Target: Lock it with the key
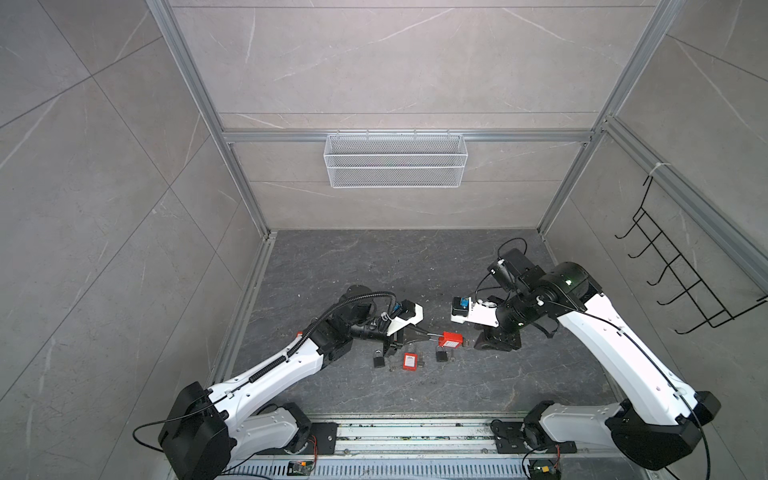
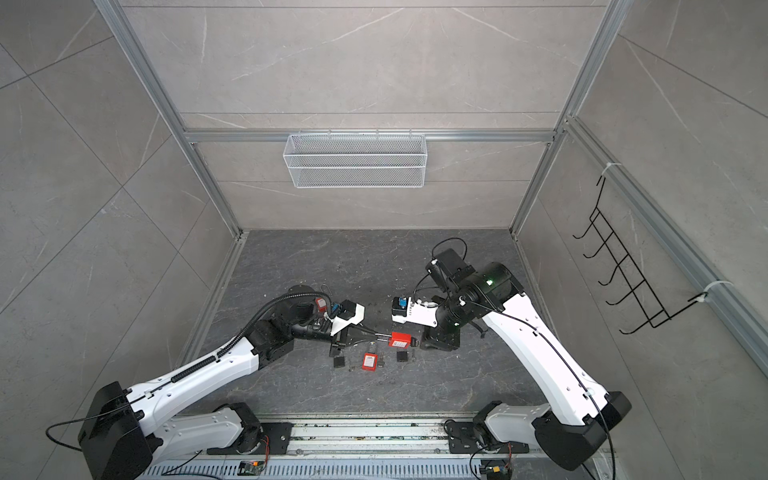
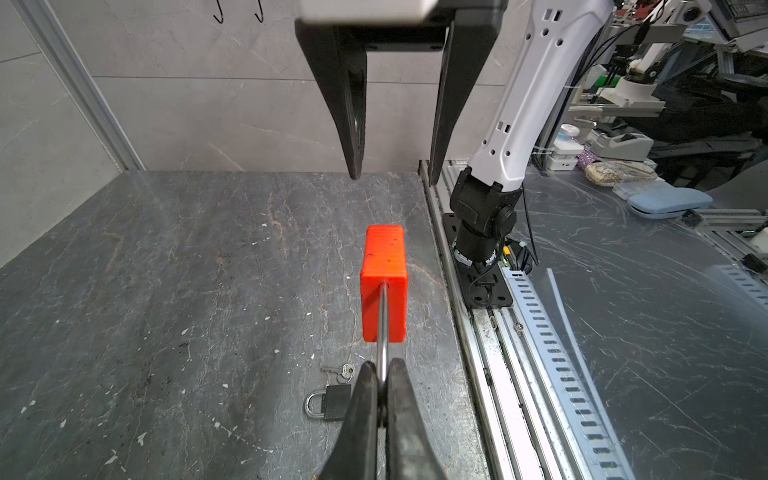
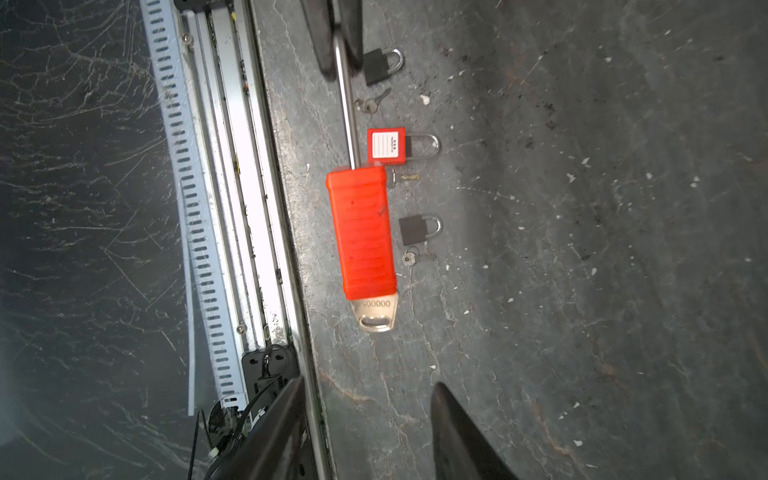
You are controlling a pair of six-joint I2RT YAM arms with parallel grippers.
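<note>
Padlock [image 4: 361, 232] held level by left jaws; right jaws parted, facing key [image 4: 376, 316].

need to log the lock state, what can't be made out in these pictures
- Right wrist view: the blade of the key is hidden inside the held red padlock; only its head shows.
- Left wrist view: the top of the shackle is covered by the shut left gripper.
- In a top view: the print on the labelled red padlock is too small to read.
</note>
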